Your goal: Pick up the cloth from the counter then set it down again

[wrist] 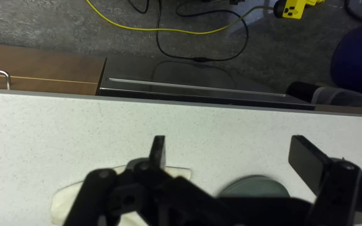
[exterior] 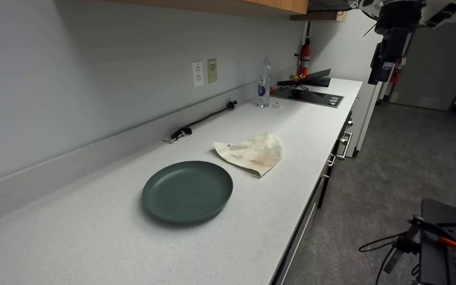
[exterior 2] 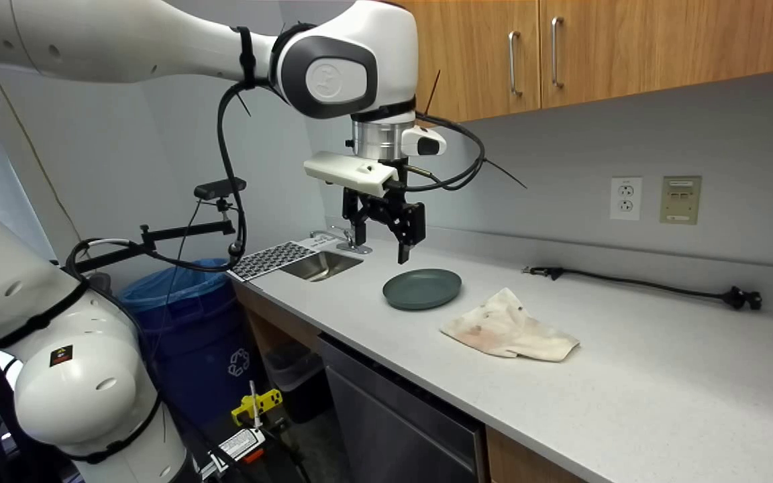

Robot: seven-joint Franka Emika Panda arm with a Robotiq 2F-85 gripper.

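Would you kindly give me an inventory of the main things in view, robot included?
Counter: 1, white, along the backsplash
Cloth: 1, cream with stains, on the counter
Plate: 1, dark green, beside the cloth
Curved rod: 1, black, by the backsplash
Cooktop: 1, black, on the counter
Bottle: 1, clear, near the cooktop
Fire extinguisher: at least 1, red, beyond the cooktop
Wall plates: 2, white and beige, above the backsplash
Cabinets: count unclear, brown, above the counter
Sink: 1, silver, in the counter
Recycling bin: 1, blue, on the floor
Robot arm: 1, mostly white, over the counter
Gripper: 1, black, open, above the counter
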